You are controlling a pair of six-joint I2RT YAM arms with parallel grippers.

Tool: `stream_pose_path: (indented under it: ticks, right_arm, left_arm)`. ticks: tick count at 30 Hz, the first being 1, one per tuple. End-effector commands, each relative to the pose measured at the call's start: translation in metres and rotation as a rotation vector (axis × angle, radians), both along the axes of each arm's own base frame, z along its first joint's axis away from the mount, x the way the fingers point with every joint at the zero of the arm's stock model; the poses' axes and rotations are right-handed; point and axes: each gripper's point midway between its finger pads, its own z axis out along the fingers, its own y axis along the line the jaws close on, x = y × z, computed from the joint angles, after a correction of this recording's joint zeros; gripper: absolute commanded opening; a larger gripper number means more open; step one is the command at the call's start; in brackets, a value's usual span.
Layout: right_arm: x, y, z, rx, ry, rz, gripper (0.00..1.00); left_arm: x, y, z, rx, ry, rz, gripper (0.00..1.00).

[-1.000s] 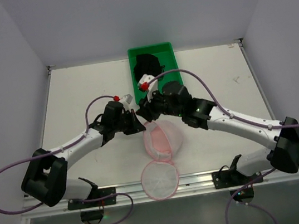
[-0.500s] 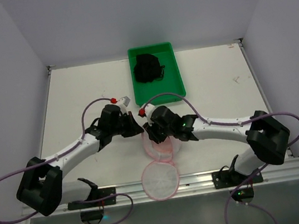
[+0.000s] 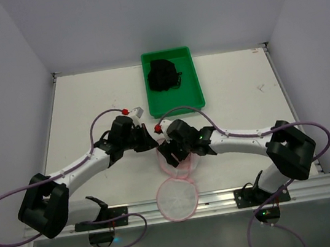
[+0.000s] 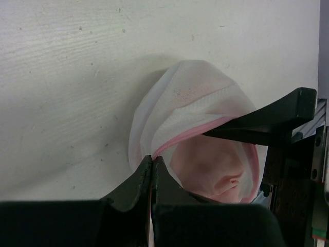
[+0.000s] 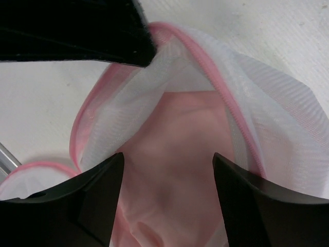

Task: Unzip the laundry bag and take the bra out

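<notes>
Seen from overhead, the two grippers crowd together and hide most of the bag [image 3: 182,167]; the wrist cameras sort it out. The left wrist view shows the left gripper [image 4: 152,161] pinched tight on the bag's pink rim, with white mesh bulging away from its tips onto the table [image 3: 87,104]. The right wrist view looks straight down the open mouth. There the right gripper [image 5: 167,164] stands wide, one finger on either side of a pink cloth [image 5: 175,128] lying inside. I can't tell whether the fingers touch it. Only the overhead view shows the whole round flap [image 3: 176,200], lying flat at the front edge and reaching over the rail [image 3: 225,196]. The bag sits just behind it, a little front of the table's middle.

Open tabletop runs from the left arm [image 3: 78,167] out to the left edge and back to the far-left corner. There is as much open tabletop beyond the right arm [image 3: 242,140]. The tray [image 3: 193,97] sits at the middle of the back edge, well apart from the bag, with a black bundle [image 3: 164,76] in its far half.

The left arm comes in low on a diagonal from the front-left corner, wrist pointing right at the bag. The right arm stretches leftward from the front-right corner, wrist tipped down over the mouth.
</notes>
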Motion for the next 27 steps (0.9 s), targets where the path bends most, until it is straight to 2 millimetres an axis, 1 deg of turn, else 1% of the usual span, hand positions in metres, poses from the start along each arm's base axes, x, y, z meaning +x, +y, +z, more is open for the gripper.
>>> stream_pose_path:
  ticks: [1, 3, 4, 6, 7, 8, 11, 12, 14, 15, 17, 18, 19, 20, 21, 22, 24, 25, 26, 27]
  right_arm:
    - [-0.013, 0.01, 0.005, 0.024, 0.04, 0.067, 0.73]
    - [-0.016, 0.013, 0.003, 0.022, 0.049, 0.08, 0.77]
    - [-0.017, 0.015, 0.0, 0.017, 0.057, 0.091, 0.82]
    - [-0.017, 0.018, -0.003, 0.005, 0.061, 0.098, 0.86]
    - [-0.017, 0.018, -0.006, -0.005, 0.065, 0.1, 0.87]
    - [-0.015, 0.017, -0.014, -0.035, 0.071, 0.089, 0.89]
    - [-0.011, 0.013, -0.027, -0.093, 0.073, 0.068, 0.91]
    - [-0.009, 0.009, -0.037, -0.129, 0.075, 0.053, 0.91]
    - [-0.004, 0.002, -0.043, -0.165, 0.063, 0.017, 0.87]
    - [-0.004, 0.0, -0.046, -0.175, 0.061, 0.006, 0.77]
    - [-0.005, -0.003, -0.048, -0.17, 0.061, -0.002, 0.62]
    - [-0.005, -0.003, -0.047, -0.164, 0.056, -0.001, 0.4]
    - [-0.005, -0.002, -0.042, -0.147, 0.046, 0.002, 0.29]
    - [-0.005, -0.004, -0.041, -0.14, 0.04, -0.001, 0.19]
    - [-0.005, -0.005, -0.038, -0.133, 0.031, -0.001, 0.02]
    - [-0.004, -0.003, -0.029, -0.107, 0.016, -0.001, 0.0]
    - [-0.006, -0.002, -0.021, -0.068, 0.007, 0.004, 0.0]
    - [-0.012, 0.0, -0.018, -0.041, 0.017, 0.02, 0.0]
    - [-0.011, 0.005, 0.001, 0.023, -0.01, 0.026, 0.0]
    - [-0.012, 0.007, 0.009, 0.055, -0.019, 0.035, 0.0]
  left_arm:
    - [0.005, -0.004, 0.008, -0.025, -0.022, 0.007, 0.0]
    - [0.006, -0.004, 0.008, -0.028, -0.019, 0.008, 0.0]
    - [0.006, -0.004, 0.007, -0.028, -0.02, 0.01, 0.0]
    - [0.005, -0.005, 0.005, -0.027, -0.012, 0.009, 0.0]
    - [0.006, -0.005, 0.005, -0.03, -0.01, 0.009, 0.0]
    - [0.005, -0.006, 0.005, -0.031, -0.011, 0.006, 0.0]
    - [0.004, -0.005, 0.003, -0.029, -0.004, 0.01, 0.0]
    - [0.004, -0.005, 0.002, -0.029, -0.002, 0.009, 0.0]
    - [0.004, -0.004, 0.002, -0.027, 0.0, 0.012, 0.0]
    - [0.004, -0.003, 0.001, -0.022, 0.0, 0.015, 0.0]
    - [0.003, -0.002, -0.002, -0.014, 0.005, 0.017, 0.0]
    - [0.003, -0.001, -0.002, -0.013, 0.007, 0.019, 0.0]
    - [0.002, -0.001, -0.003, -0.01, 0.009, 0.019, 0.0]
    - [0.0, 0.0, -0.006, -0.006, 0.016, 0.021, 0.0]
    - [0.001, 0.001, -0.007, -0.006, 0.017, 0.027, 0.0]
    - [0.0, 0.001, -0.007, -0.006, 0.019, 0.026, 0.0]
    - [-0.001, 0.003, -0.01, 0.0, 0.024, 0.028, 0.0]
    - [-0.002, 0.003, -0.011, 0.002, 0.026, 0.028, 0.0]
    - [-0.003, 0.004, -0.012, 0.005, 0.028, 0.03, 0.0]
    - [-0.002, 0.004, -0.011, 0.005, 0.026, 0.03, 0.0]
